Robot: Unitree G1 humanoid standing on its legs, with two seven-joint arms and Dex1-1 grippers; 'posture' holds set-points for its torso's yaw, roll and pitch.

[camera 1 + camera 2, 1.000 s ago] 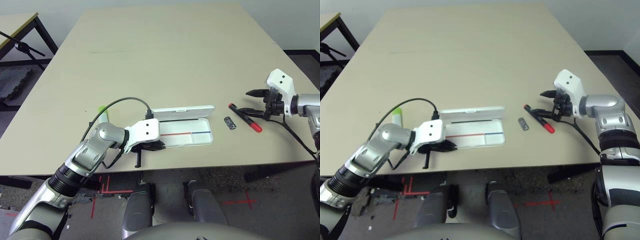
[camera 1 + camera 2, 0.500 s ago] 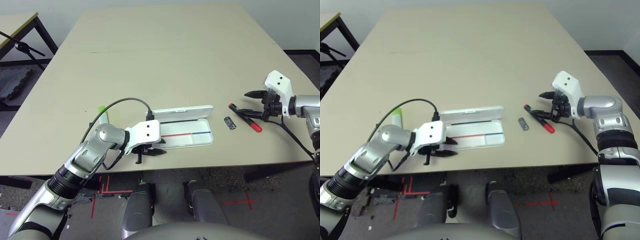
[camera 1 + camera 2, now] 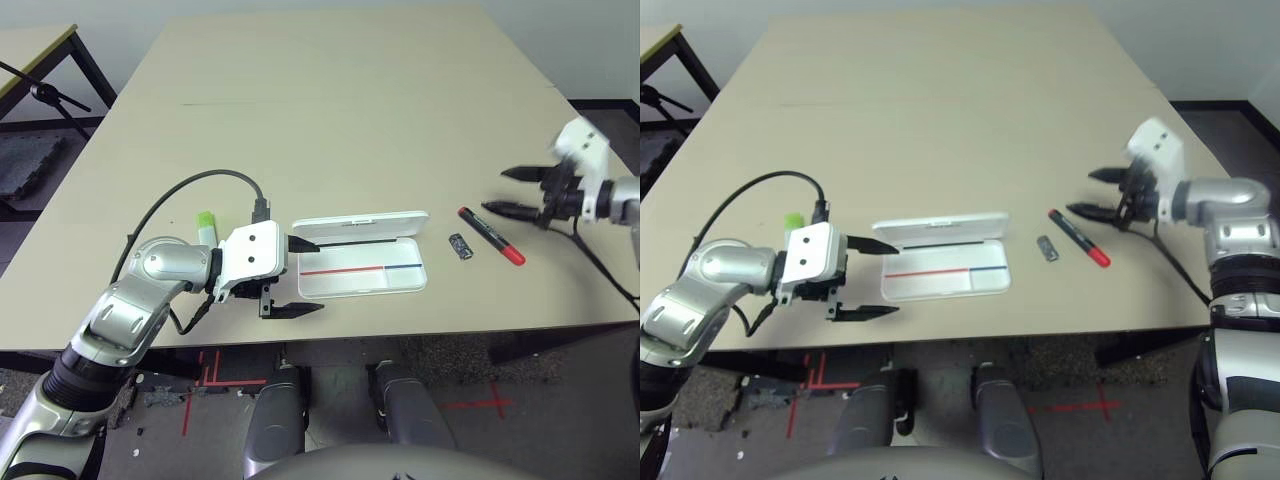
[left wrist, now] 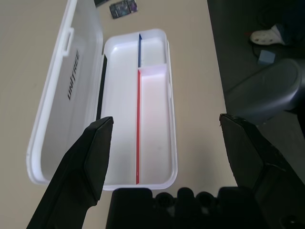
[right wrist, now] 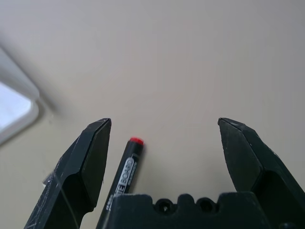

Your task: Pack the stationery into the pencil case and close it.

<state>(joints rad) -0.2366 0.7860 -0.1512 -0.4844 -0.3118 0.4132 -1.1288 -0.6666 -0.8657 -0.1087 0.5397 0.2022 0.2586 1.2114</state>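
- Our left gripper [image 3: 318,276] is open and holds nothing; its two fingers point at the pencil case's left end, spread wide apart.
- Our right gripper [image 3: 494,189] is open too, with nothing between its fingers; it hangs to the right, near the marker and farther from the table's near edge.
- We have the pencil case [image 3: 362,281] lying open near the middle of the table's [image 3: 300,130] near edge; its lid [image 3: 375,228] stands raised along the far side; a red line and a blue line run inside.
- We see the marker [image 3: 490,236] right of the case, lying slantwise, its red end toward the near edge; the small dark piece [image 3: 460,246] lies between the two.
- Our highlighter [image 3: 206,228], green-capped, is toward the table's left edge; our left gripper partly hides it.
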